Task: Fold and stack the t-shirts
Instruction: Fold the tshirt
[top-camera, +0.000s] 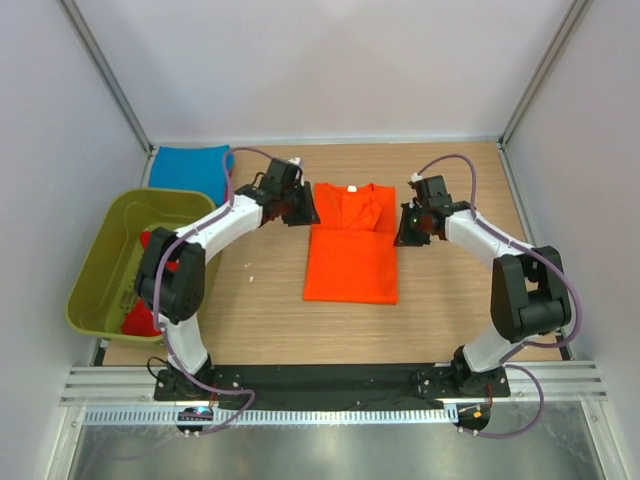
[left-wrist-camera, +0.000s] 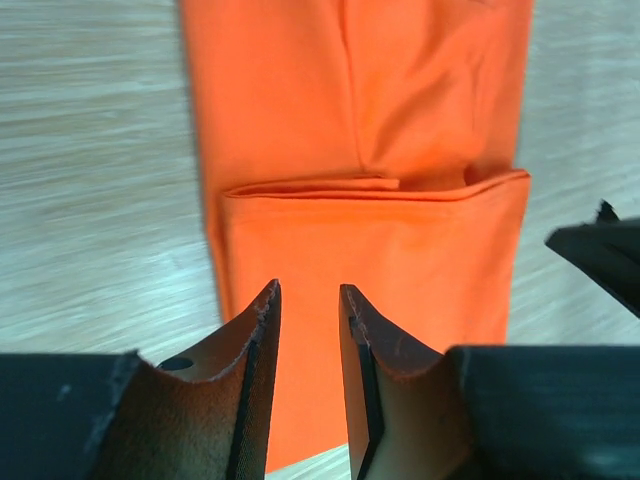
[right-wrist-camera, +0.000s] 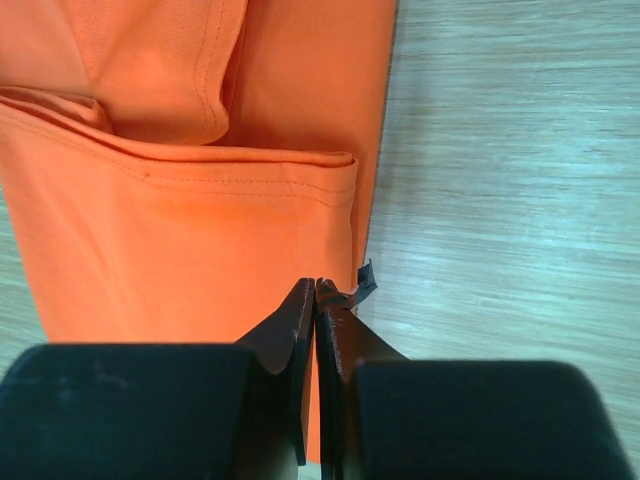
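Note:
The bright orange t-shirt lies flat mid-table, neck label away from me, both sides folded in to a narrow strip. In the left wrist view the orange t-shirt shows a folded hem across it. My left gripper hovers at its far left corner, open, with nothing between the fingers. At the shirt's right edge my right gripper has its jaws shut, and no cloth shows between them. A blue t-shirt lies folded at the far left. Red t-shirts sit in the tub.
An olive-green plastic tub stands at the left table edge beside my left arm. Grey walls close the table on three sides. Bare wood shows to the right of the orange shirt and in front of it.

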